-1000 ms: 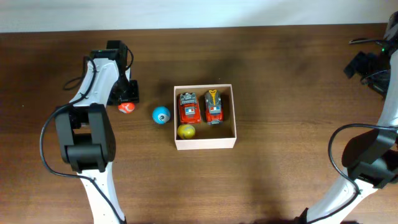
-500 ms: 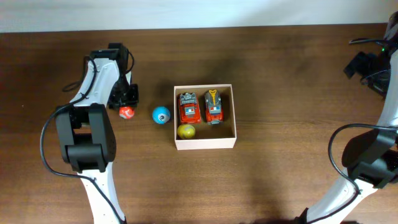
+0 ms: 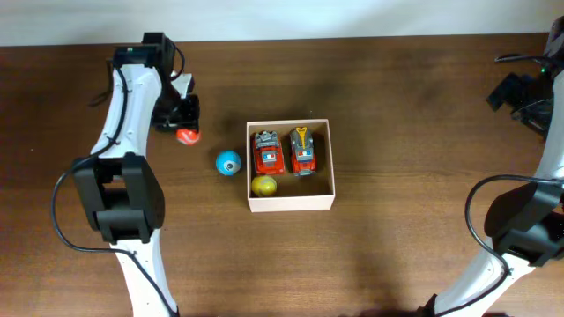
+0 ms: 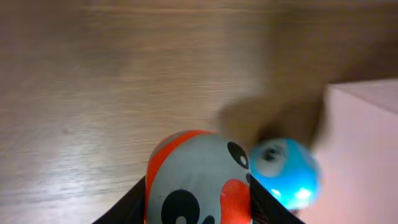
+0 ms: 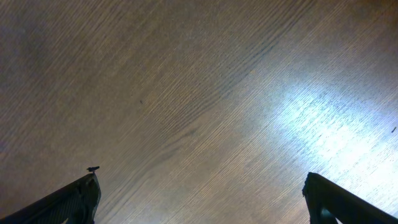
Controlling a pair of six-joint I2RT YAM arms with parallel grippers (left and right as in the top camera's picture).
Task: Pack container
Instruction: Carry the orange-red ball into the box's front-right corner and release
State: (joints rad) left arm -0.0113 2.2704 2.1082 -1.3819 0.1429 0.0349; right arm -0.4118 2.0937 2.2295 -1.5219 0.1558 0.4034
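In the middle of the table (image 3: 397,246) sits the container (image 3: 291,204), holding two red toy cars (image 3: 268,151) and a yellow ball (image 3: 263,186). At its ten o'clock the left gripper (image 3: 185,132) is clamped on an orange-and-grey ball (image 4: 198,186), probably to go inside. The right gripper (image 5: 202,193), far off at three o'clock, hangs with jaws apart.

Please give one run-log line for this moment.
left tool shut on orange ball; right tool open; container: two cars, yellow ball; blue ball outside

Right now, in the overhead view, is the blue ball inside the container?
No, the blue ball sits on the table just left of the container, outside its wall.
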